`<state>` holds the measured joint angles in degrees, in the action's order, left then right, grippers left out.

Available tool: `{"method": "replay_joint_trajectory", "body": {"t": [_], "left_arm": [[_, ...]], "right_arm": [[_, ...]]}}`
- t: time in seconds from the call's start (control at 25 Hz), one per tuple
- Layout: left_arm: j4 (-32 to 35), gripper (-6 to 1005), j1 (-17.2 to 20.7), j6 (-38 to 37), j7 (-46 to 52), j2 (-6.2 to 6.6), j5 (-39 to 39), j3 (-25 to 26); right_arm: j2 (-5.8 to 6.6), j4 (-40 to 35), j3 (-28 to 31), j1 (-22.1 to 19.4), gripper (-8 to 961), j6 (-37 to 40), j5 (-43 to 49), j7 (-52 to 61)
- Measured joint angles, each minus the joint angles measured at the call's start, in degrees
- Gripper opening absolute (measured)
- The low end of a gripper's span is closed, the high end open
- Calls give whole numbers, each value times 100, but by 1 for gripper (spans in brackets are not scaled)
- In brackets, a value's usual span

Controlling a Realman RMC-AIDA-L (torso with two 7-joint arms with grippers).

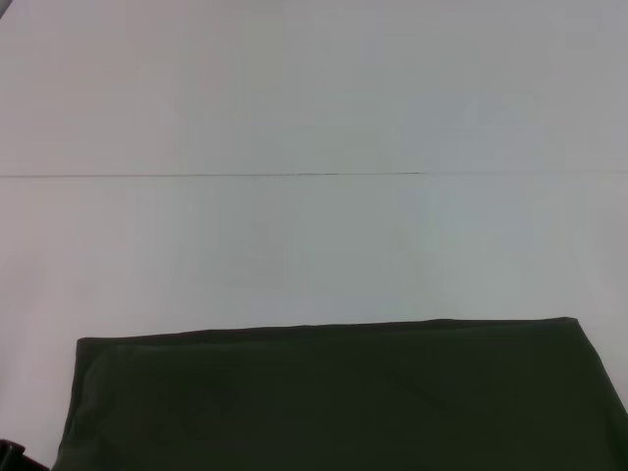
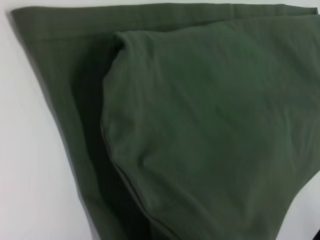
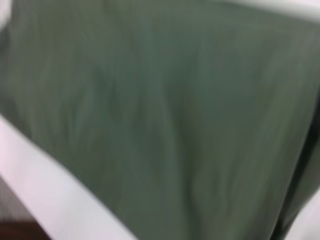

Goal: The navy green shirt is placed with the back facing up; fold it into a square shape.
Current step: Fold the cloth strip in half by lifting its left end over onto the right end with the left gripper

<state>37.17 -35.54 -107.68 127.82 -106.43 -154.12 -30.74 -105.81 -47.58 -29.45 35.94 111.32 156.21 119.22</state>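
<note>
Presently: navy green shirt [image 1: 334, 397] flat on the white table [image 1: 314, 108], near edge, one side flap [image 2: 210, 130] already laid inward. Grippers unseen, jaw state cannot be told. Likely mid-fold; the next move probably calls for grasping the hem.

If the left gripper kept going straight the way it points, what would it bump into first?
Probably the shirt. The left wrist view looks right onto its folded green cloth, with only a strip of white table at the side. The gripper itself is out of sight, so how far off the cloth lies is unclear.
</note>
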Motion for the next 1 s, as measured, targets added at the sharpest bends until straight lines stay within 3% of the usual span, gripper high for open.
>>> {"method": "replay_joint_trajectory", "body": {"t": [0.16, 0.28, 0.52, 0.64, 1.0], "left_arm": [[33, 16, 45, -10, 25, 9, 6, 315], [128, 16, 115, -15, 118, 29, 5, 572], [237, 19, 257, 2, 273, 25, -9, 775], [233, 24, 292, -70, 362, 2, -33, 713], [349, 263, 393, -85, 666, -21, -71, 656]], "right_arm": [[202, 34, 510, -85, 614, -34, -978, -384], [155, 270, 592, -122, 721, -184, -1727, -885], [-448, 368, 558, -81, 899, -469, -2048, -2128], [-742, 353, 536, -65, 901, -669, -2064, -2519], [-1078, 447, 513, -11, 908, -983, -2364, -3462]]}}
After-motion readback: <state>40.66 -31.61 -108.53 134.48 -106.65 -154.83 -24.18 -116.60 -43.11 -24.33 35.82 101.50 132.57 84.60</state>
